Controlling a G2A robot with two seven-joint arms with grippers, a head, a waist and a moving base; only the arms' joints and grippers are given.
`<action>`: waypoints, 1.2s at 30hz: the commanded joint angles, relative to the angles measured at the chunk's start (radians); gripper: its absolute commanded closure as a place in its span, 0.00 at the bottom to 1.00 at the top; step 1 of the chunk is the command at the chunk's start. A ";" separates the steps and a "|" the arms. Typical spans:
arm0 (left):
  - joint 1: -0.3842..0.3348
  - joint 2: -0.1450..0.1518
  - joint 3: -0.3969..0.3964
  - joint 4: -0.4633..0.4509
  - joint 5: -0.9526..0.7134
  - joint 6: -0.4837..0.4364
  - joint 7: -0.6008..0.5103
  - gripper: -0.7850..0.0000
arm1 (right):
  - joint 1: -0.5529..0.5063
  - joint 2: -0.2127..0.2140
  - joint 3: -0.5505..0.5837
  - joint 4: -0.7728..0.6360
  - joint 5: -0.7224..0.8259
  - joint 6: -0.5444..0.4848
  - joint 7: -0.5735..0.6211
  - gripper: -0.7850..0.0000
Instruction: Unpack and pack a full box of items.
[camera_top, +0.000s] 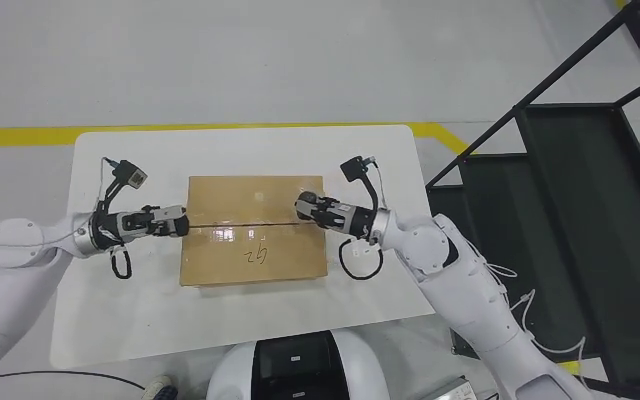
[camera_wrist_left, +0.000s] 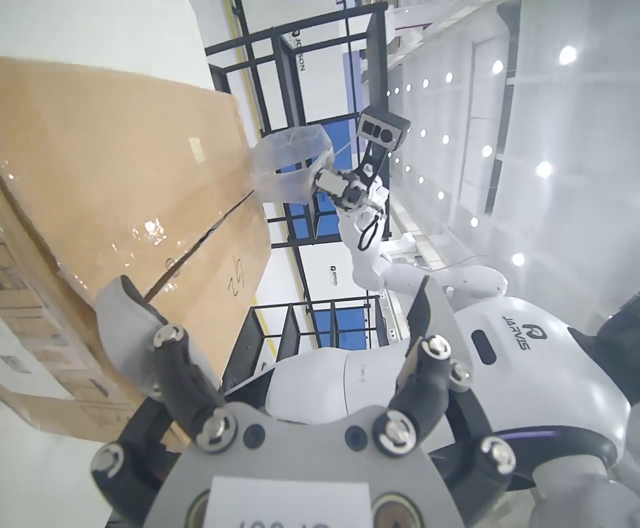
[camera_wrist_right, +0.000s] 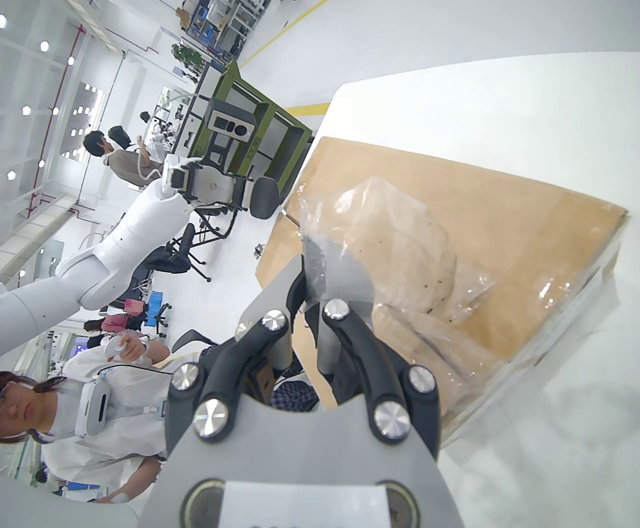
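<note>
A closed brown cardboard box (camera_top: 254, 230) lies in the middle of the white table (camera_top: 380, 160), its two top flaps meeting at a centre seam. My right gripper (camera_top: 300, 208) is over the box's right end at the seam, shut on a strip of clear tape (camera_wrist_right: 400, 250) that lifts off the box top (camera_wrist_right: 500, 220). The left wrist view shows that tape (camera_wrist_left: 287, 165) curling up from the box (camera_wrist_left: 125, 165) at the far gripper (camera_wrist_left: 322, 180). My left gripper (camera_top: 184, 222) is at the box's left end, open, one finger (camera_wrist_left: 125, 310) against the box's upper edge.
A black metal rack (camera_top: 560, 200) stands off the table's right side. A yellow line (camera_top: 40, 133) runs along the floor behind the table. Bare table surface surrounds the box on all sides.
</note>
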 joint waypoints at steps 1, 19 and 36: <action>-0.004 -0.007 0.008 0.004 0.015 0.026 0.005 0.00 | -0.015 0.003 0.015 -0.010 -0.001 -0.005 -0.009 1.00; -0.037 -0.054 0.024 0.054 0.145 0.109 0.051 0.00 | -0.304 0.040 0.285 -0.141 0.051 -0.095 -0.173 1.00; -0.055 -0.088 0.016 0.081 0.188 0.135 0.036 0.00 | -0.396 0.042 0.364 -0.078 0.147 -0.124 -0.257 1.00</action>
